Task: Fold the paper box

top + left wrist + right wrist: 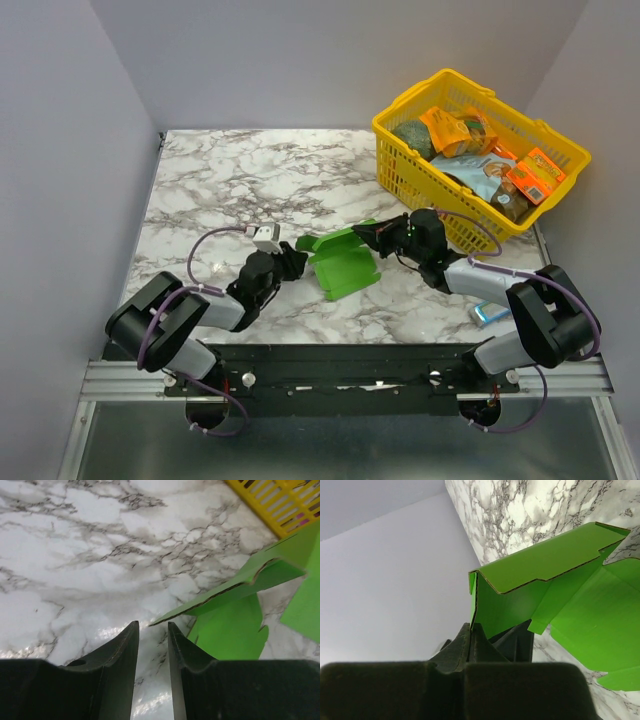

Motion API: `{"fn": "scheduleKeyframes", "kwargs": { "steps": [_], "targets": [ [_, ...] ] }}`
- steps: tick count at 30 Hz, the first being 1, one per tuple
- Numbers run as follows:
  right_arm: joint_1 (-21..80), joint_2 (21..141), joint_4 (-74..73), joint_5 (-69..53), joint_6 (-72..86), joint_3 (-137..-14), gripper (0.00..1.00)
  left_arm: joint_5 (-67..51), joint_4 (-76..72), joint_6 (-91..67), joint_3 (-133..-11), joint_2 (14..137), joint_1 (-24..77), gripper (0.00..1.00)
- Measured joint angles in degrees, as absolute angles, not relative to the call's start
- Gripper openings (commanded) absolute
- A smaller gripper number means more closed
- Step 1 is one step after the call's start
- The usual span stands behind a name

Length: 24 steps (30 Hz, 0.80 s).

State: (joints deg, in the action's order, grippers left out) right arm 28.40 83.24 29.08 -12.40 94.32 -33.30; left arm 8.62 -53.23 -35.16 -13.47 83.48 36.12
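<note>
The paper box (pixel 345 262) is a bright green creased cut-out, partly raised off the marble table (pixel 250 180), near its middle. My right gripper (pixel 365 232) comes at it from the right and is shut on a thin upright edge of the card; in the right wrist view that gripper (pixel 474 627) pinches the edge while the box (pixel 545 565) fans out beyond it. My left gripper (pixel 298 262) stands at the box's left flap. In the left wrist view that gripper (pixel 153 625) is open with a narrow gap. The pointed flap tip of the box (pixel 235 625) reaches just to its fingertips.
A yellow plastic basket (pixel 400 165) full of packaged goods stands at the back right, close behind the right arm; its corner (pixel 280 505) shows in the left wrist view. A blue-and-white pack (pixel 490 313) lies by the right arm's base. Grey walls enclose the table.
</note>
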Motion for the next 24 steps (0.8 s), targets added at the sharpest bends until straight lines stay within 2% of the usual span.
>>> {"fn": "scheduleKeyframes", "kwargs": {
  "steps": [11,24],
  "targets": [
    [28.4,83.2,30.0,-12.8,94.5,-33.3,0.01,11.0,-56.3,-36.2,-15.6,85.9,40.5,0.37],
    [28.4,83.4,30.5,-12.8,94.5,-33.3,0.0,14.3,-52.2,-39.0,-16.4,84.4,44.5,0.37]
  ]
}}
